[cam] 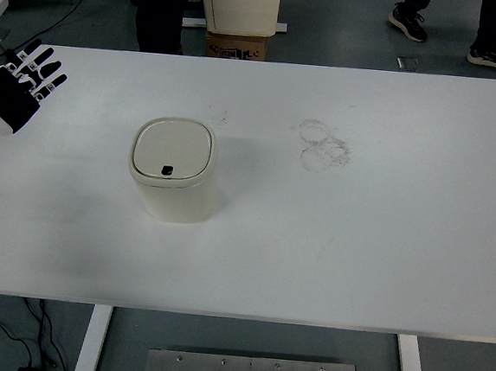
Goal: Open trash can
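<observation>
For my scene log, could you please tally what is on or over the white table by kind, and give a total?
Trash can, cream, lid closed: 1
Robot hand, the left hand, fingers spread, over the table's left edge: 1
Faint ring-shaped smudges on the table: 1 cluster
Black curved object, at the table's left edge: 1
Total: 4

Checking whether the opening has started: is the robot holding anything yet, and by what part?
Nothing is held. The left hand hovers with fingers spread at the table's left edge, apart from the trash can, whose lid is shut.
</observation>
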Robot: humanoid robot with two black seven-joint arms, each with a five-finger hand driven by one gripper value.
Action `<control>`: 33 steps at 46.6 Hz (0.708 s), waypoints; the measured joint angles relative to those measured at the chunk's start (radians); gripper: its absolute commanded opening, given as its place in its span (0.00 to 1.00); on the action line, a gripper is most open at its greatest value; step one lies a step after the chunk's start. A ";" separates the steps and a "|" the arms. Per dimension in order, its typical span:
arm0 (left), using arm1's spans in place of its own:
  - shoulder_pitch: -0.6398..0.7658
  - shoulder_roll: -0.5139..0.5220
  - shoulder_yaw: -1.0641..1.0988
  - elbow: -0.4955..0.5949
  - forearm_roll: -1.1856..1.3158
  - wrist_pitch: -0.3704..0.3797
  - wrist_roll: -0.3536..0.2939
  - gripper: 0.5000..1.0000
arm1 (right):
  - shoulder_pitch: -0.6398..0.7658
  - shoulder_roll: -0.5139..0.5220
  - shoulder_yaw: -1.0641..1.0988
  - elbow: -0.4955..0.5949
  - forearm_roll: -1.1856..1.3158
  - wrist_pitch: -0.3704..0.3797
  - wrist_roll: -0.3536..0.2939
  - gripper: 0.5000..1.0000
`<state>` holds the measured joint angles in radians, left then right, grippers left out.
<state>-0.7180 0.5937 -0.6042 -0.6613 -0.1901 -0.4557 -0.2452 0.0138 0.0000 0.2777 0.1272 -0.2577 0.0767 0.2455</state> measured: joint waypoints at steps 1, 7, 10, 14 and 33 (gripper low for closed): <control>-0.001 0.003 0.002 -0.001 0.000 0.000 0.000 1.00 | 0.000 0.000 0.000 0.000 0.000 0.000 0.000 0.98; -0.002 0.014 0.006 -0.001 0.000 0.000 0.001 1.00 | 0.000 0.000 0.000 0.000 0.000 0.000 0.000 0.98; -0.001 0.014 0.009 -0.001 0.000 0.000 0.001 1.00 | 0.000 0.000 0.000 0.000 0.000 0.000 0.000 0.98; -0.001 0.012 0.014 -0.002 0.000 0.000 0.001 1.00 | 0.000 0.000 0.000 0.000 0.000 0.000 0.000 0.98; -0.077 0.060 0.074 -0.026 0.003 0.000 0.011 1.00 | 0.000 0.000 0.000 0.000 0.000 0.000 0.000 0.98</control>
<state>-0.7950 0.6541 -0.5298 -0.6868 -0.1872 -0.4558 -0.2344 0.0140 -0.0001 0.2775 0.1273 -0.2577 0.0766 0.2454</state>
